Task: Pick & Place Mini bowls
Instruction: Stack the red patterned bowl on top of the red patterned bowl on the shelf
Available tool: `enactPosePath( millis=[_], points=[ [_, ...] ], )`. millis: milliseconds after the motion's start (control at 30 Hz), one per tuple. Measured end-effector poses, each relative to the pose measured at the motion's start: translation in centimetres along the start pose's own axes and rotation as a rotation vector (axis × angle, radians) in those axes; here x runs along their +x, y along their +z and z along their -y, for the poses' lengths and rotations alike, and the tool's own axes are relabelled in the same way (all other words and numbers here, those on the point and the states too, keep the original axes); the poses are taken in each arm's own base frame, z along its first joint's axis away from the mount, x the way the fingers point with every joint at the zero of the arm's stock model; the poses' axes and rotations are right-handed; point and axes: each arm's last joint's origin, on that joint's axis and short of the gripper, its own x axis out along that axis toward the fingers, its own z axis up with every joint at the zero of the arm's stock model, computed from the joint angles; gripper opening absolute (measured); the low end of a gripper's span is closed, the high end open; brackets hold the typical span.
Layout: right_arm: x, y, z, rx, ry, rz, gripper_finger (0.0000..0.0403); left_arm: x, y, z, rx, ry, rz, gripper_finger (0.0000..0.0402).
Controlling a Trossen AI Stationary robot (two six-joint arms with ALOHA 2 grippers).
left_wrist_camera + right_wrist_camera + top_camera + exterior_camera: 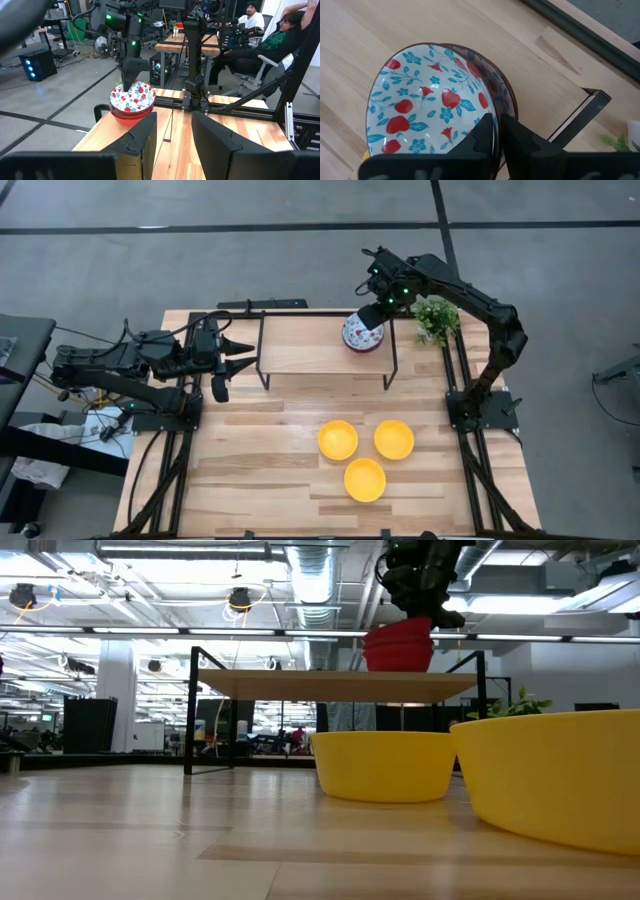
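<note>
A stack of white mini bowls with red-and-blue flowers (360, 335) (131, 100) stands on a raised wooden shelf (300, 345). My right gripper (373, 317) (497, 124) hangs over the stack's far right side and is shut on the top bowl (427, 112), which sits tilted in the bowls below. Three yellow mini bowls (338, 439) (394, 439) (365, 479) rest on the table, nearer than the shelf. My left gripper (248, 352) (172, 120) waits open beside the shelf's left end. My right gripper pinches the rim of the top floral bowl (492, 117), one finger (482, 142) inside the bowl and the other (522, 142) outside. The fingers come from above, pointing down. The bowl sits tilted, still nested in the lower bowls (502, 87) of the stack.
A small green plant (436, 318) stands by the shelf's right end, close to my right arm. The shelf's black frame legs (262, 360) (390, 360) stand on the table. In the low view the yellow bowls (385, 765) fill the near right. People sit beyond the table (255, 30).
</note>
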Motion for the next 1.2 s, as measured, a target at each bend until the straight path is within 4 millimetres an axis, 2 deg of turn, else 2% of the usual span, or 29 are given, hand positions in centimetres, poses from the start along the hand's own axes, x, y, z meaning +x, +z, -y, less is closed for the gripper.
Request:
enactPosePath(
  millis=[233,533,1200],
  points=[
    [0.0,-0.02,0.01,0.0,-0.001,-0.002,0.0021,0.01,-0.01,0.01,0.0,0.0,-0.001,0.0121],
    [0.0,-0.27,0.08,-0.003,-0.01,-0.027,0.004,0.0,-0.01,0.01,0.0,0.0,-0.001,0.0121],
    [0.08,-0.45,-0.44,-0.026,-0.028,-0.028,0.0104,0.0,-0.03,0.0,0.001,0.0,-0.003,0.0121]
  ],
)
